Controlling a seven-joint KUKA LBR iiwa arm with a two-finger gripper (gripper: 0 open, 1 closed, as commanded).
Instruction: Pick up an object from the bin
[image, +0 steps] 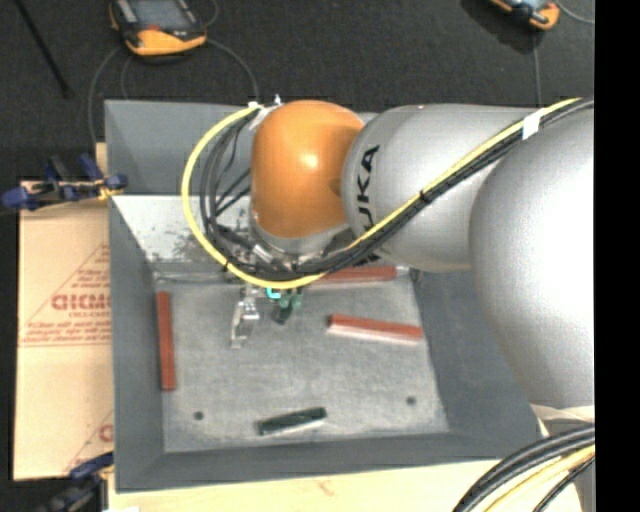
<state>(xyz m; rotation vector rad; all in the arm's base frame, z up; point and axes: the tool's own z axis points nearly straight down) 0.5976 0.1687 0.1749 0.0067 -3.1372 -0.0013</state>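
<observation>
Matt, scuffed grey metal bin (340, 385)

Orange-and-black device (157, 28) on dark floor (380, 60), top left — second device (530, 10), top right

Grey bin (130, 330); reddish-brown left stick (166, 340); reddish-brown right stick (375, 329); dark front bar (291, 421); orange wrist cover (300, 165); yellow cable (186, 195).

So the gripper (262, 314) hung low in the bin (135, 300), fingers spread over bare floor. A reddish stick (374, 329) lay near it on the view's right, a red-brown stick (165, 342) sat further off on the left, and a dark green stick (292, 421) lay well below it.
</observation>
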